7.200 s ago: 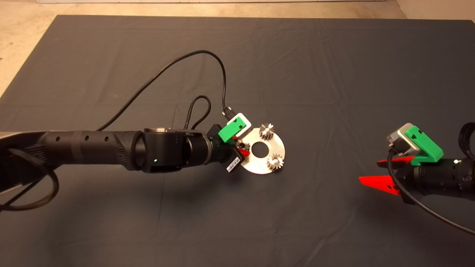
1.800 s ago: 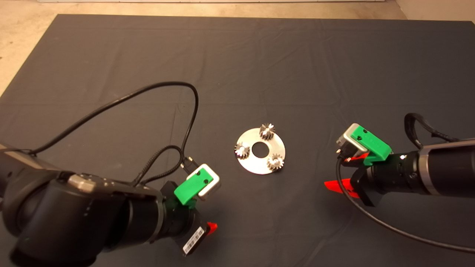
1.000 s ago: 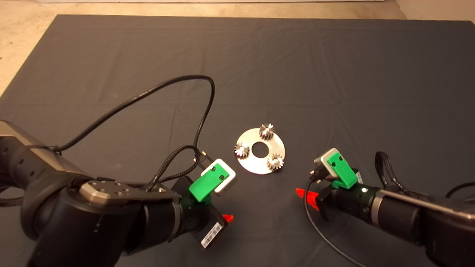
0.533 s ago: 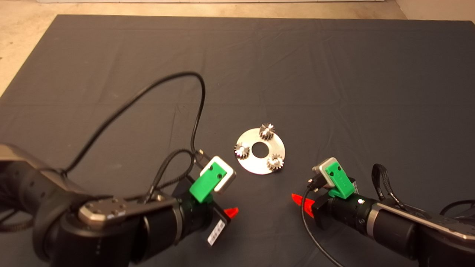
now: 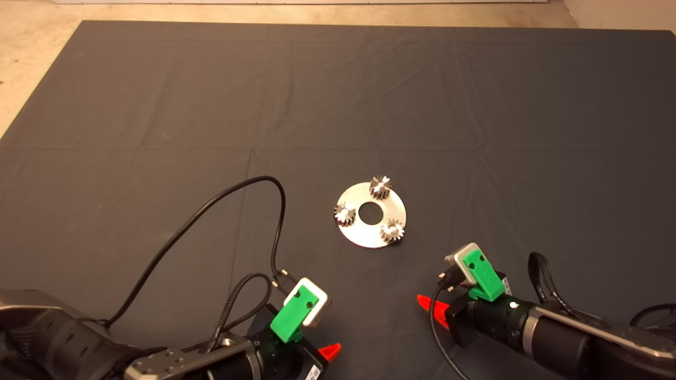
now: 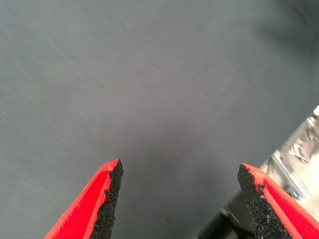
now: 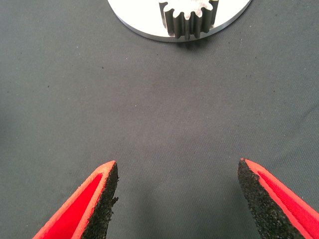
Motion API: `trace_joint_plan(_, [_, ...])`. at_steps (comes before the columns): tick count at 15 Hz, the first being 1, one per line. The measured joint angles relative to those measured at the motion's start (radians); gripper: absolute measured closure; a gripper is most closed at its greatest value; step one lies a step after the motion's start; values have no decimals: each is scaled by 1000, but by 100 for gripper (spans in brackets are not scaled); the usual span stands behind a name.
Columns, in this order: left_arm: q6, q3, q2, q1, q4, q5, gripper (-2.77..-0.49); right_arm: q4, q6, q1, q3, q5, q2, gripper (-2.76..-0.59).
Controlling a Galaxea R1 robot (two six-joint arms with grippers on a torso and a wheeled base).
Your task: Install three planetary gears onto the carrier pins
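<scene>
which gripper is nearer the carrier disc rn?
Right. The right gripper sits just below and right of the carrier disc in the head view; the left gripper is lower, near the mat's front edge. Both empty.

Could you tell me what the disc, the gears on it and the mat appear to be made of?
Disc: bright matte metal, probably aluminium, pale even sheen. Gears: metal, likely steel, with glinting teeth. Mat: dark grey cloth, by its soft creases.

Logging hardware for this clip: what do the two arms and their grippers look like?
Both arms are black cylinders with grey metal sections. Each wrist carries a green bracket holding a silver-grey camera block fed by a black cable. The left gripper and right gripper have red wedge fingers with rough black pads. A white barcode label sits beside the left one.
</scene>
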Motion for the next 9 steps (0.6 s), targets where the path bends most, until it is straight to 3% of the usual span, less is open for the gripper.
trace_joint_plan(9, [14, 0, -2, -1, 11, 0, -161, -1, 3, -6, 0, -1, -9, -178])
